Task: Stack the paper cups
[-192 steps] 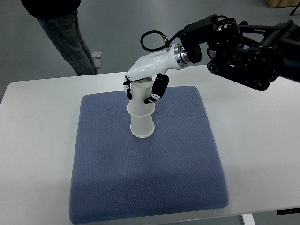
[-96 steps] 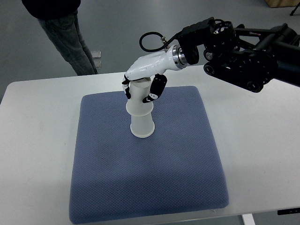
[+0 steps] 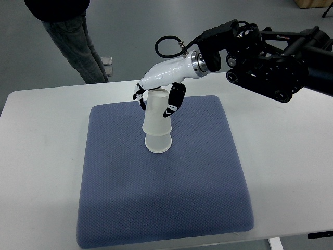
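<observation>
From above, the right hand (image 3: 157, 85) reaches in over the blue mat (image 3: 164, 172), its white palm above the stacked paper cups (image 3: 157, 125), fingers loosely spread around the top cup and gripping nothing. The cups stand upside down (one over another) on the mat's far half. A person's legs (image 3: 73, 36) stand beyond the white table (image 3: 36, 156).

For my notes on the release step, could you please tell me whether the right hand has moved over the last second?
Yes. The right hand has opened and shifted slightly, staying over the cups; the stacked cups stand on the blue pad.
</observation>
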Controlling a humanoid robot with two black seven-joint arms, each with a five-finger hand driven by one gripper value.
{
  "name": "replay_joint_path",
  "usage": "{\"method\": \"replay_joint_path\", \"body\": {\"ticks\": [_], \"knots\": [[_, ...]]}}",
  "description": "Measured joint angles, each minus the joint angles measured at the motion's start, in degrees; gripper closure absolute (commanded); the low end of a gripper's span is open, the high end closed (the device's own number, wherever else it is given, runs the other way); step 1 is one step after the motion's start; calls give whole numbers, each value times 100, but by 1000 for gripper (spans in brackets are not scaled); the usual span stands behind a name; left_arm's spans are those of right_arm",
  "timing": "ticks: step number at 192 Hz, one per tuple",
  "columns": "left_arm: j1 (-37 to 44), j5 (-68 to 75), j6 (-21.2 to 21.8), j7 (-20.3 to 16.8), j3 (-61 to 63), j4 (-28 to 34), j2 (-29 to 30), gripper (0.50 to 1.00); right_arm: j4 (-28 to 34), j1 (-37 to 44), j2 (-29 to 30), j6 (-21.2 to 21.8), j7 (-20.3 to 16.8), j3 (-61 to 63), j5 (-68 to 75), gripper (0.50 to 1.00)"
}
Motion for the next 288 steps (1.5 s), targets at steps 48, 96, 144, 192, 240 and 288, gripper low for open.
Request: {"method": "replay_joint_path", "body": {"ticks": [48,96,144,192,240,288], "knots": [[0,0,2,0,0,1,0,500,12,0,-1,7,3,2,8,624],[0,0,3,0,0,2,0,500,27,15,-20,8,3,12,10,599],[0,0,2,0,0,2,0,500,-1,-8,-134,-42,-9,354,17,597],[0,0,0,0,0,0,0,500,-173,-179,-266,8,-57,1248,639,597],[0,0,-1,0,0,0,0,500,-783,-314,-272,-117,-62,1989,2757,597],[0,0,0,0,0,2,0,500,-1228,-576,-45,-695,-2,2622,5073,597]]}}
